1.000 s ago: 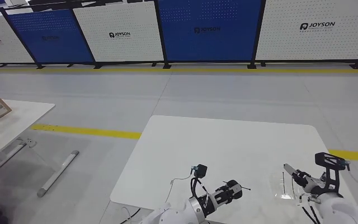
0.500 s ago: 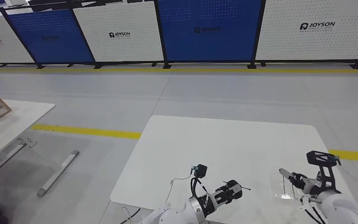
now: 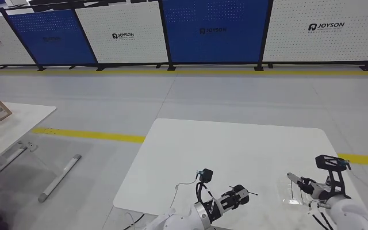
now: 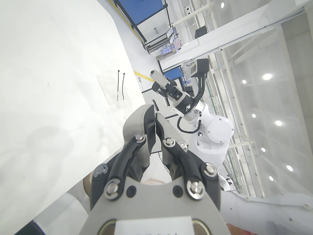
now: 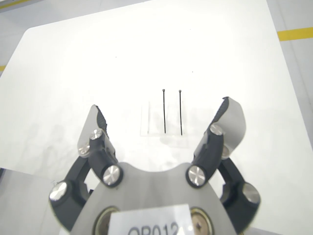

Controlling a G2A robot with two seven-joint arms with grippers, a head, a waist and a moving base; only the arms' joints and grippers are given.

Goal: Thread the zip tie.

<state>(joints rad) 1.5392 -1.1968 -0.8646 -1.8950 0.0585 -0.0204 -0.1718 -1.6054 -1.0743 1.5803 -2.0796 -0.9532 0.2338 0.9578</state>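
Hovering over the table's (image 5: 122, 50) near edge, L gripper (image 4: 154, 113) has jaws pressed together; R gripper (image 5: 162, 105), by the near-right corner, has jaws wide. Just beyond R gripper, two zip ties (image 5: 164, 111) lie parallel, apart, tails on a clear sheet (image 5: 151, 123), heads toward far edge.

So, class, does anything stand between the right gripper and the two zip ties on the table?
Nothing visible does. The open right gripper has a free path to the zip ties, which lie side by side, partly on a clear sheet on the table.
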